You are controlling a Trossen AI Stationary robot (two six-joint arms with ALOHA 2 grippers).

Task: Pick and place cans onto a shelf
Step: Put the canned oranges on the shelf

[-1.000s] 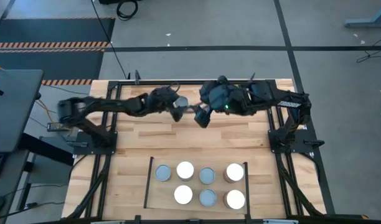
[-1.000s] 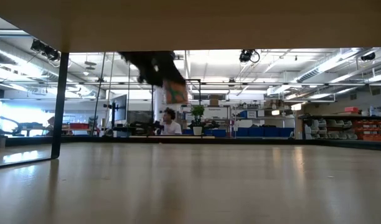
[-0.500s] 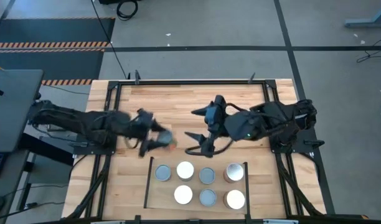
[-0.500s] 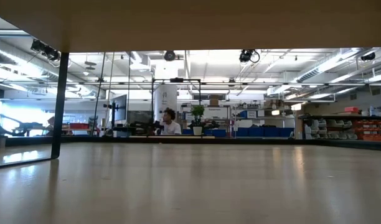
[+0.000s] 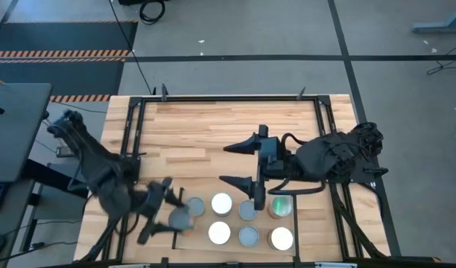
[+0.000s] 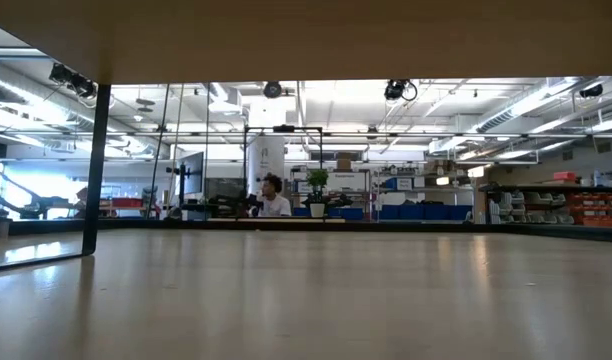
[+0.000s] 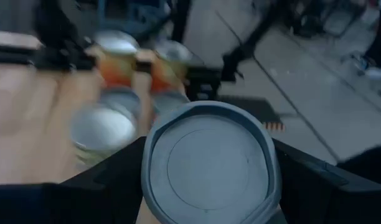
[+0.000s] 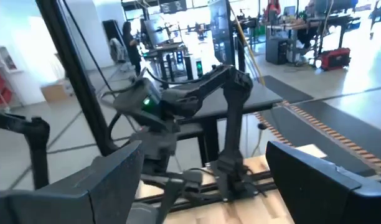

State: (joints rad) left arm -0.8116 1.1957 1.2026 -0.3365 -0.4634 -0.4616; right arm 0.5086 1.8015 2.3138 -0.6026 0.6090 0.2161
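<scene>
Left gripper [image 5: 162, 211] is clamped on a grey can [image 5: 180, 218], hanging at the shelf's [image 5: 233, 220] left bar, just left of the seven cans [image 5: 247, 211] already placed. Lower it straight into the free near-left spot, avoiding neighbours. Right gripper [image 5: 240, 162] is spread wide and empty, above the shelf's far edge.

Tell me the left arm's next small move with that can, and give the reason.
Probably lower the grey can, held in the left hand, onto the shelf's bare left corner. In the high view it hangs beside the can already placed there, and that spot looks free. The right hand waits open above the table.
</scene>
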